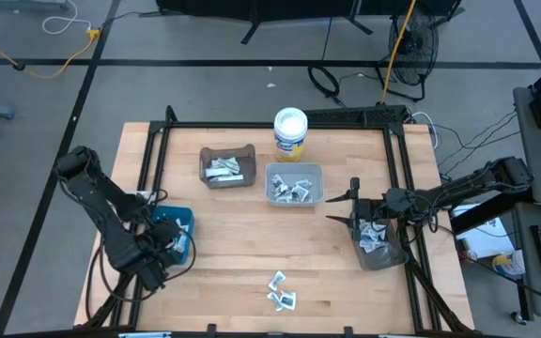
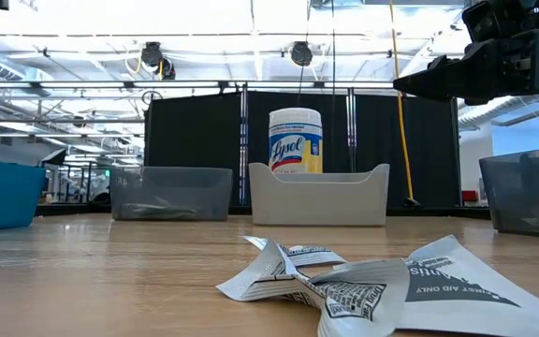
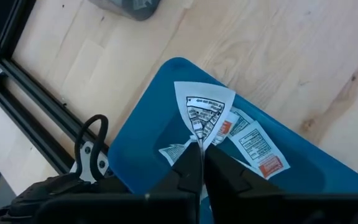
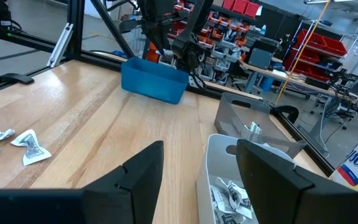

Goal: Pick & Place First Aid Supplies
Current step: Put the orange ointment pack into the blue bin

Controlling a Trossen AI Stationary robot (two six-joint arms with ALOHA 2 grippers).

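Here the left hand (image 3: 201, 163) hangs over the blue bin (image 1: 178, 223) at the bench's (image 1: 242, 253) left edge, its fingers pressed together on a white packet (image 3: 202, 111) with black print; more packets (image 3: 253, 146) lie in the bin below. The right hand (image 1: 353, 206) hovers at the right side, fingers spread and holding nothing, beside a grey bin (image 1: 380, 246) of packets. Far across stand a brown bin (image 1: 227, 166) and a white bin (image 1: 294, 184), both holding packets, and a Lysol tub (image 1: 290, 132). Loose packets (image 1: 281, 291), perhaps three, lie at the near edge.
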